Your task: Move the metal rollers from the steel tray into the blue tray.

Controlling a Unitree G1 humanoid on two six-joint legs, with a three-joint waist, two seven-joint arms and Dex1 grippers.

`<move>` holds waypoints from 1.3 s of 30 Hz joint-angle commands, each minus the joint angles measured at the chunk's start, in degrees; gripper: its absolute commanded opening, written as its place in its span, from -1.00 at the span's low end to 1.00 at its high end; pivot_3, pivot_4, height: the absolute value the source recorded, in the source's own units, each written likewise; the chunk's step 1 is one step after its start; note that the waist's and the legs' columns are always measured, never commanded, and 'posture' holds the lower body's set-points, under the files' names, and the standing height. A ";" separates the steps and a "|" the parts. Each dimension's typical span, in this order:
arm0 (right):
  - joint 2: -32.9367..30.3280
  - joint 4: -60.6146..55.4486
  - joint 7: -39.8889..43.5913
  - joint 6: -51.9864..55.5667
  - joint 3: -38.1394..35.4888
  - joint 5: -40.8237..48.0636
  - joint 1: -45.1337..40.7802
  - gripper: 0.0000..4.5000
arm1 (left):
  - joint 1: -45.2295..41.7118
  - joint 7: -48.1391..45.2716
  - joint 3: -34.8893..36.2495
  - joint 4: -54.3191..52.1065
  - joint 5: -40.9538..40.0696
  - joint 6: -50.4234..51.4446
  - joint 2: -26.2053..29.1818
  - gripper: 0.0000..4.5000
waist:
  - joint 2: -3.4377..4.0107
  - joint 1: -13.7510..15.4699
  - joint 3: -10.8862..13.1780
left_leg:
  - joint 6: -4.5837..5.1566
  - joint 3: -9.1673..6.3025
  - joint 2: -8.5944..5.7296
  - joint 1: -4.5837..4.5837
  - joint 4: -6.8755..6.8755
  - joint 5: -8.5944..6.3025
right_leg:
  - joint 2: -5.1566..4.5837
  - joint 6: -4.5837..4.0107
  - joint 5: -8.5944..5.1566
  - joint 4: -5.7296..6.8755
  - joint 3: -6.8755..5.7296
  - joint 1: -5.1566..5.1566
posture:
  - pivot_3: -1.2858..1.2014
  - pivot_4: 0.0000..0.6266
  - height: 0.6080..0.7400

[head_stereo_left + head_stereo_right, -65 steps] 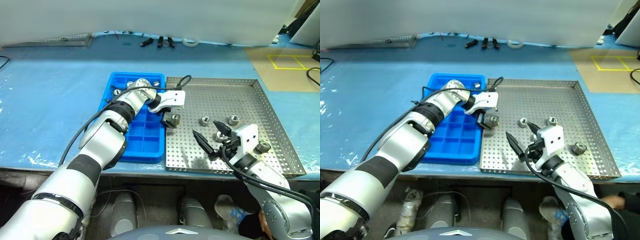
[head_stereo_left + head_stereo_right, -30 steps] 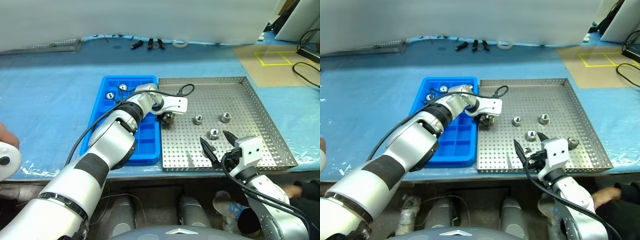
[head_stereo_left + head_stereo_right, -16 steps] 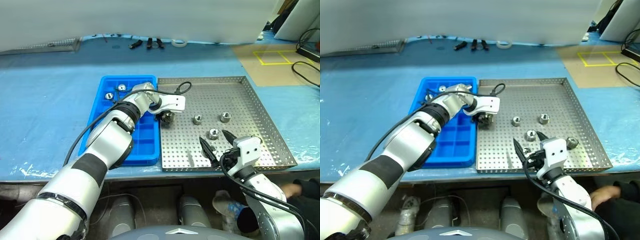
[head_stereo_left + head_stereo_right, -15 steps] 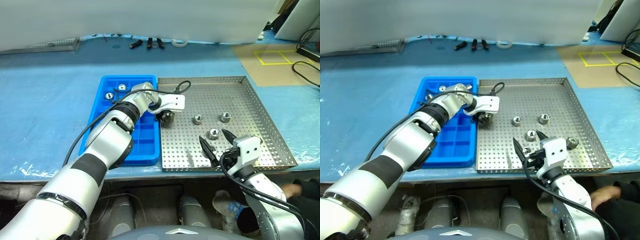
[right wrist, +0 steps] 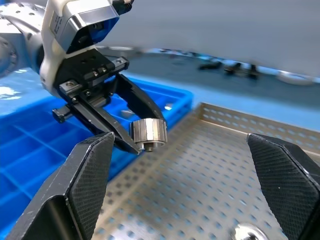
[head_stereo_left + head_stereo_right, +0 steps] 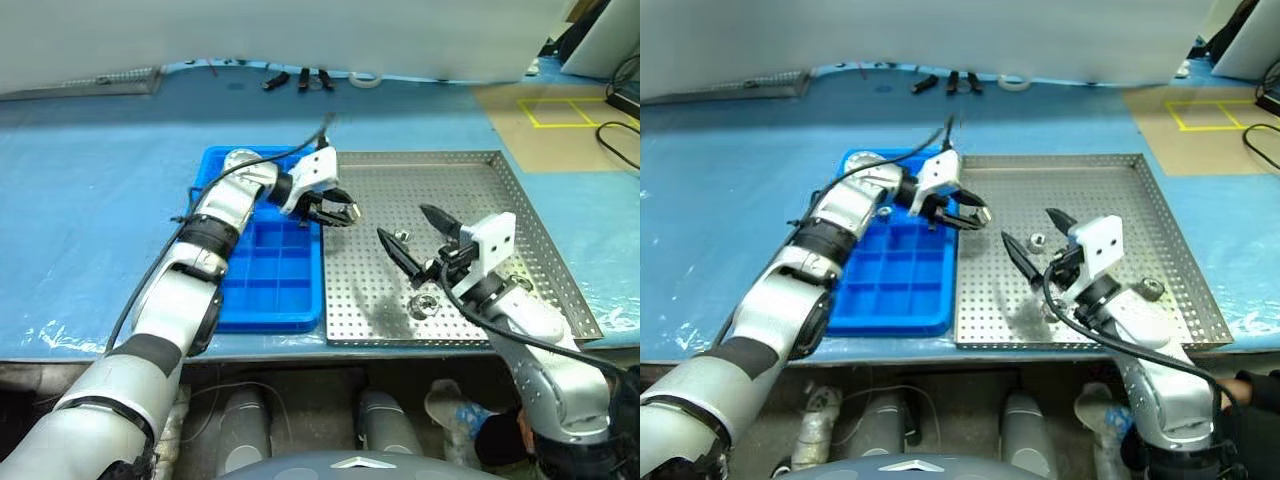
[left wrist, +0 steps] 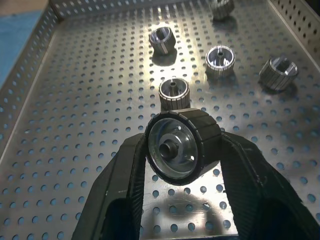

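Roller (image 7: 176, 146) pinched in left gripper (image 6: 340, 213), centre frame, above steel tray (image 6: 520, 205) by blue tray (image 6: 225, 160) – judged hard, slick, best gripped across round sides. Right gripper (image 6: 412, 238) spread wide, empty.

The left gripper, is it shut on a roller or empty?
Shut on a roller: the left gripper clamps a roller between both fingers, lifted above the steel tray.

The right hand (image 6: 415, 233) and its arm hide part of the steel tray (image 6: 440, 170) and its rollers.
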 commanded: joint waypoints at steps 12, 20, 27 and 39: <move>-2.50 9.81 13.23 4.25 8.96 4.42 -17.14 1.00 | 28.58 24.76 18.78 -53.93 -16.20 33.80 8.88 -0.19 | 0.11 5.56 0.11 | -0.41 -0.12 0.12 -0.08 0.05 0.06 | 0.02 -0.01 0.00 0.15 -0.25 -0.01 | 0.22 -0.52 1.00; -1.14 15.44 16.69 4.41 12.15 3.72 -23.13 1.00 | 39.32 42.66 21.37 -56.75 -11.55 33.01 7.49 -0.19 | 0.10 8.97 0.11 | -0.59 -0.29 0.19 -0.14 0.05 0.16 | 0.03 0.00 0.00 0.26 -0.45 0.00 | 0.31 -0.52 1.00; -0.94 17.78 18.57 3.41 12.84 2.67 -24.48 1.00 | 32.97 53.86 14.72 -43.50 -5.01 24.33 2.24 -0.19 | 0.08 11.73 0.12 | -0.85 -0.45 0.18 -0.19 0.26 0.34 | 0.01 0.05 -0.01 0.91 -0.40 -0.22 | 0.32 -0.52 1.00; -1.64 13.46 15.46 4.98 10.83 2.88 -20.20 1.00 | 29.38 49.90 7.88 -31.77 -5.26 19.91 3.05 -0.19 | 0.08 10.92 0.12 | -1.14 -0.62 0.14 -0.35 0.26 0.54 | 0.10 0.09 0.03 1.04 -0.42 -0.47 | 0.24 -0.52 1.00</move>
